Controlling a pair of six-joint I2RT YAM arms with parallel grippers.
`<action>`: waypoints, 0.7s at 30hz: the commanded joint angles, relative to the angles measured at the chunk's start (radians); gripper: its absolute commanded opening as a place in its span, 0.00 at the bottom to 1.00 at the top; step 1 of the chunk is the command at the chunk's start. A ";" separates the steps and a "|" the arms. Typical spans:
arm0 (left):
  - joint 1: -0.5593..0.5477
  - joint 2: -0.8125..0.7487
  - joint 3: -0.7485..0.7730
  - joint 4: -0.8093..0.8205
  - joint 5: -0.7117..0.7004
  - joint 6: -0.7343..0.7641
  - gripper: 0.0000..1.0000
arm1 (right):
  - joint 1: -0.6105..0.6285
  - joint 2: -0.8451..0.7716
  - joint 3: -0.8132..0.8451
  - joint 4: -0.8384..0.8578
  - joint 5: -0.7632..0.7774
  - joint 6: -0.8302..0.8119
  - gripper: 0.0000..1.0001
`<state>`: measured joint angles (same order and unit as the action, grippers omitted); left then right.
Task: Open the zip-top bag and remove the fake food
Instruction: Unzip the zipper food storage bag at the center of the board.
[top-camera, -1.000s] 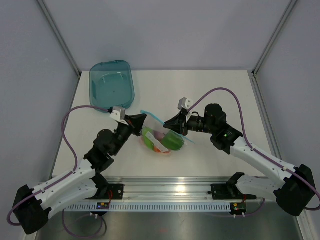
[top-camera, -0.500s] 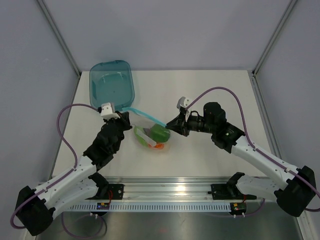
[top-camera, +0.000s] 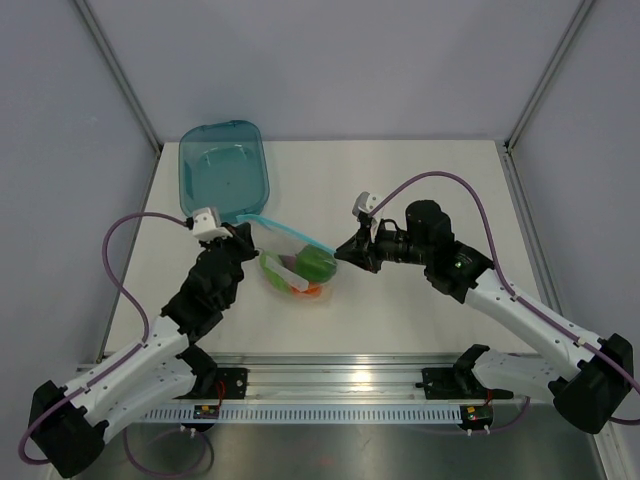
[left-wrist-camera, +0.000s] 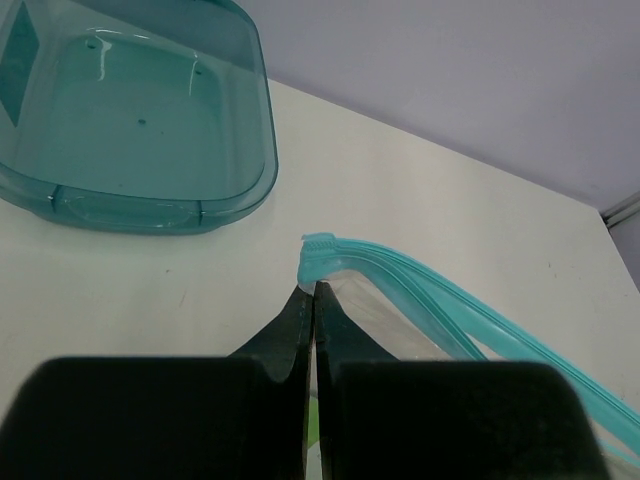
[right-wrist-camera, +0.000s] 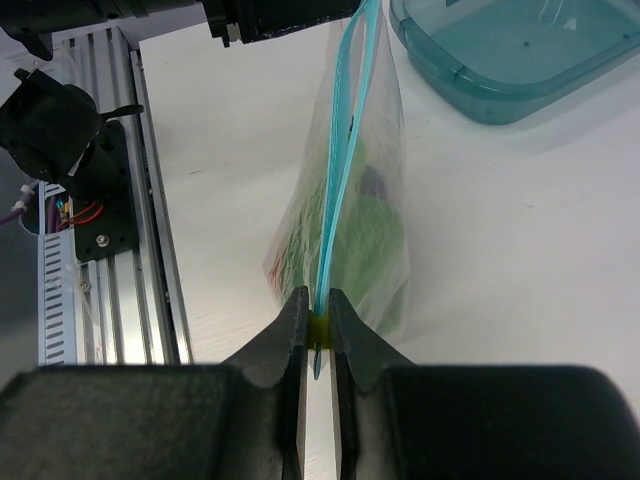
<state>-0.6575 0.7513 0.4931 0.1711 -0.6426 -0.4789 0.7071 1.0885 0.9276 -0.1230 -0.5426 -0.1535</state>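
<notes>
Since a second ago, your left fingers (top-camera: 243, 226) have drawn back toward the left and the tub (top-camera: 222, 165), while the right fingers (top-camera: 343, 250) have barely shifted. The bag (top-camera: 292, 262) has travelled left with them and now hangs stretched between the two arms. Its zip strip (top-camera: 290, 230) is pulled into a taut line from one set of fingers to the other.

Left wrist view: the left fingers (left-wrist-camera: 312, 293) are pressed fully together on the bag's corner, just under the end of the zip strip (left-wrist-camera: 420, 285).

Right wrist view: the right fingers (right-wrist-camera: 318, 300) stand narrow, pinching the other end of the strip (right-wrist-camera: 340, 150). The strip's two tracks look parted along part of their length.

The food (top-camera: 316, 263) is inside the bag, bunched in its sagging lower part: a green piece uppermost, an orange-red one beneath. In the right wrist view the food (right-wrist-camera: 375, 225) shows as green and reddish shapes through the film.

The tub (left-wrist-camera: 140, 130) lies on the surface (top-camera: 430, 180) just beyond the left fingers, near the bag but apart from it. The rail (top-camera: 340, 385) runs along the near edge. Nothing lies between the two arms but the bag.
</notes>
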 joint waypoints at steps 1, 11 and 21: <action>0.024 0.016 0.002 0.041 -0.091 0.025 0.00 | 0.006 -0.030 0.043 -0.026 -0.010 -0.008 0.03; 0.024 0.032 -0.022 0.153 0.058 0.092 0.00 | 0.008 -0.039 0.014 0.068 -0.005 0.054 0.35; 0.024 0.023 -0.041 0.208 0.136 0.120 0.00 | 0.008 -0.045 0.016 0.188 0.182 0.249 0.45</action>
<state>-0.6373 0.7856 0.4595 0.2825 -0.5579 -0.3878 0.7078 1.0565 0.9199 0.0013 -0.4324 0.0124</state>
